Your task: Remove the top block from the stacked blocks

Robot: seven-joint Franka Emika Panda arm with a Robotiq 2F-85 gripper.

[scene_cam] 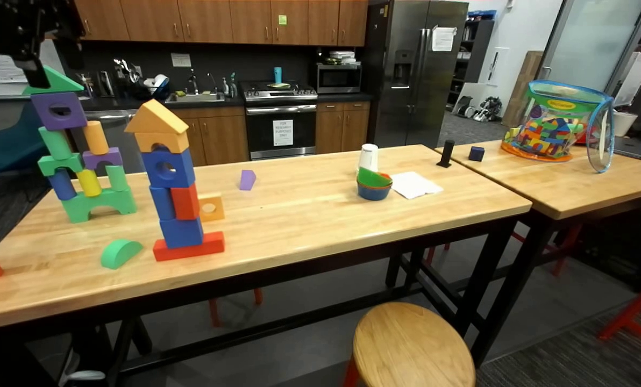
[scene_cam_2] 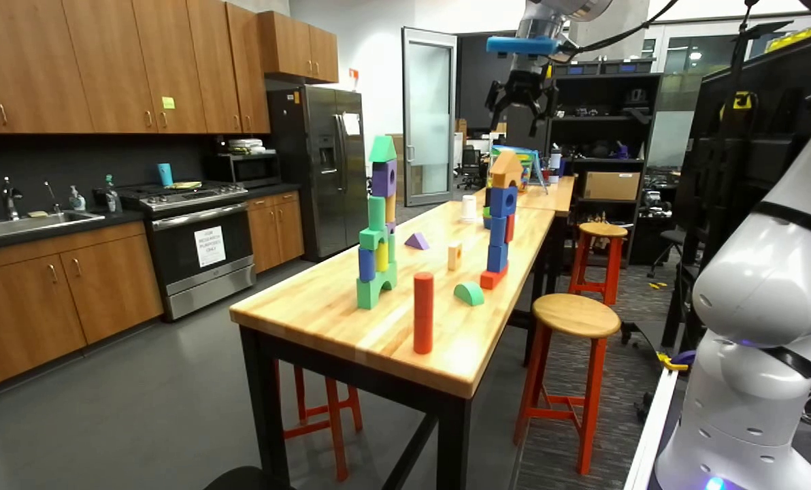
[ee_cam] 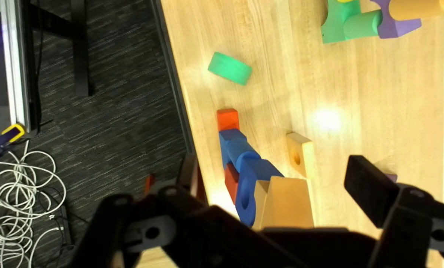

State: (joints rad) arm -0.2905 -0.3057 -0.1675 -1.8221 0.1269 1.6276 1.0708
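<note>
The top block (scene_cam: pixel 159 118) is an orange-yellow, roof-shaped block on the narrow tower of stacked blocks (scene_cam: pixel 168 169). It also shows in an exterior view (scene_cam_2: pixel 507 167) and, large, in the wrist view (ee_cam: pixel 289 201). Below it are an orange arch, blue blocks with a red one, and a flat red base. My gripper (scene_cam_2: pixel 514 126) is open and empty, above the tower and apart from it. In the wrist view my spread fingers (ee_cam: pixel 279 184) stand either side of the top block, whose lower part in the picture is hidden by the gripper body.
A wider green, purple and blue structure (scene_cam: pixel 100 205) stands beside the tower. A green half-round block (scene_cam: pixel 120 253), an orange holed block (scene_cam: pixel 212 208), a purple block (scene_cam: pixel 247 180) and a red cylinder (scene_cam_2: pixel 423 313) are on the table. The table edge (ee_cam: pixel 175 78) is near the tower.
</note>
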